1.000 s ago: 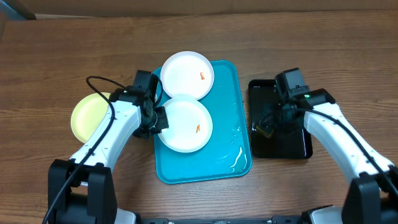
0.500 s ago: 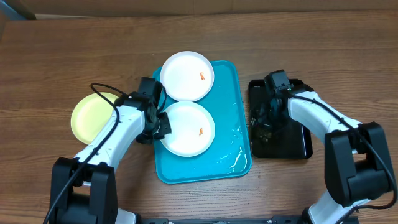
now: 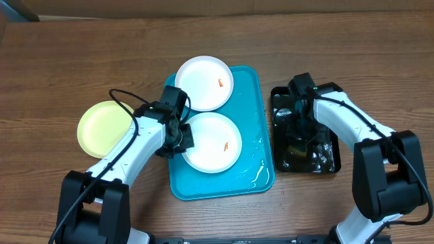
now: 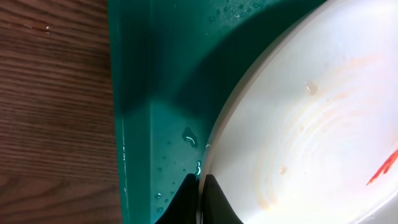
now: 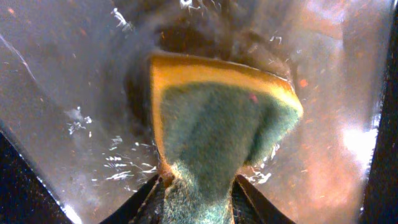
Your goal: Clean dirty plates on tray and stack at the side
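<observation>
Two white plates lie on the turquoise tray: the far one and the near one, each with an orange smear. My left gripper is shut on the left rim of the near plate, over the tray's left side. The yellow-green plate lies on the table left of the tray. My right gripper is closing on a yellow and green sponge in the wet black tray.
The black tray holds water and stands just right of the turquoise tray. Water droplets lie on the turquoise tray's near right part. Bare wooden table surrounds both trays.
My left gripper has slid the near white plate to the right on the tray. My right gripper has moved down into the black tray to the sponge; the water there now ripples.
</observation>
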Action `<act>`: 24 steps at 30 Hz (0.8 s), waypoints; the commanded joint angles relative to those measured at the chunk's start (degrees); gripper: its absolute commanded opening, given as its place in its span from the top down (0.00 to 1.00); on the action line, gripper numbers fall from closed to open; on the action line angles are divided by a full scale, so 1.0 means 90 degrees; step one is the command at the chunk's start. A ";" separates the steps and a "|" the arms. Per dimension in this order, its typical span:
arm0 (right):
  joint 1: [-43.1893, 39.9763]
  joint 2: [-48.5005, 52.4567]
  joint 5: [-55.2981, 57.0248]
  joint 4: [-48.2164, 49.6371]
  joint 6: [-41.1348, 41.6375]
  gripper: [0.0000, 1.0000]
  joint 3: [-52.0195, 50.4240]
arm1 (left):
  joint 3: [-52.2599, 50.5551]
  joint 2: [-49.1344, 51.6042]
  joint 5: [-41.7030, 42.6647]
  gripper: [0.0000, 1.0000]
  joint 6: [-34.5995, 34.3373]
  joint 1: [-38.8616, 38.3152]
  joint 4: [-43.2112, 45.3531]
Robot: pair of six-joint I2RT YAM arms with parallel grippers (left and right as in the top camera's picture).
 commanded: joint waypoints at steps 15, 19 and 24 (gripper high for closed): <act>-0.0019 -0.0202 -0.0726 0.0726 -0.0389 0.96 -0.0702 | -0.0272 0.0056 -0.0143 0.96 -0.0180 -0.0051 0.0245; -0.0017 -0.0704 -0.0755 0.0129 -0.0542 0.96 -0.0211 | -0.0272 0.0056 -0.0141 0.96 -0.0206 -0.0051 0.0253; 0.0078 -0.1795 -0.1520 -0.0046 -0.1197 0.96 0.0087 | -0.0274 0.0056 -0.0143 0.96 -0.0206 -0.0051 0.0289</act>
